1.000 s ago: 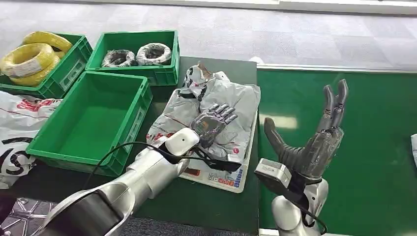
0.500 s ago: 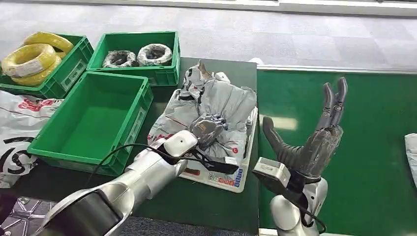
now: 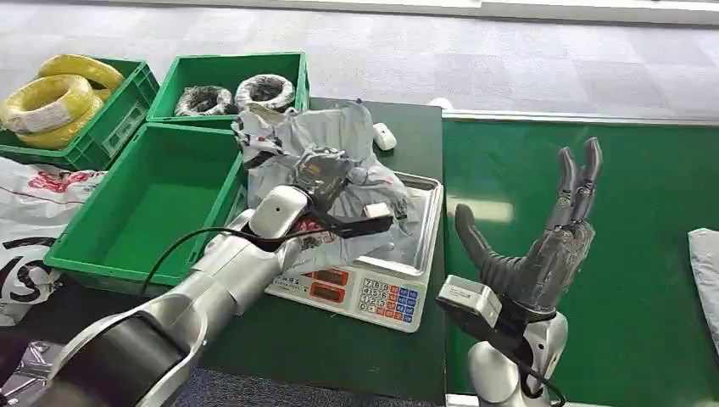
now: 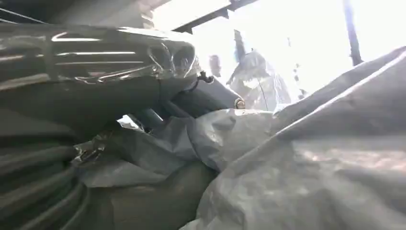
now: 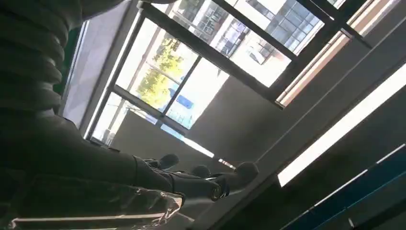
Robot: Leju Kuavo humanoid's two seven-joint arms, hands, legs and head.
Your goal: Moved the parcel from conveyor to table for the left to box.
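Observation:
A crumpled grey plastic parcel (image 3: 339, 148) is lifted off the scale (image 3: 398, 280) and hangs over its left side, toward the green crates. My left hand (image 3: 318, 174) grips it from above, fingers dug into the wrapping. Up close in the left wrist view, the same grey parcel (image 4: 306, 158) bunches under my left hand (image 4: 95, 81). My right hand (image 3: 543, 246) stands upright over the green conveyor (image 3: 627, 254), fingers spread and holding nothing; the right wrist view has my right hand (image 5: 191, 184) against a ceiling and windows.
An empty green crate (image 3: 157, 203) sits left of the scale. Behind it are a crate with black coils (image 3: 233, 93) and a crate with yellow coils (image 3: 59, 97). A white bag (image 3: 34, 212) lies far left. Another pale parcel (image 3: 705, 263) is at the conveyor's right edge.
My left hand closed on the parcel, then lifted it off the scale and carried it left toward the crates, baring the steel pan. The right hand stayed put.

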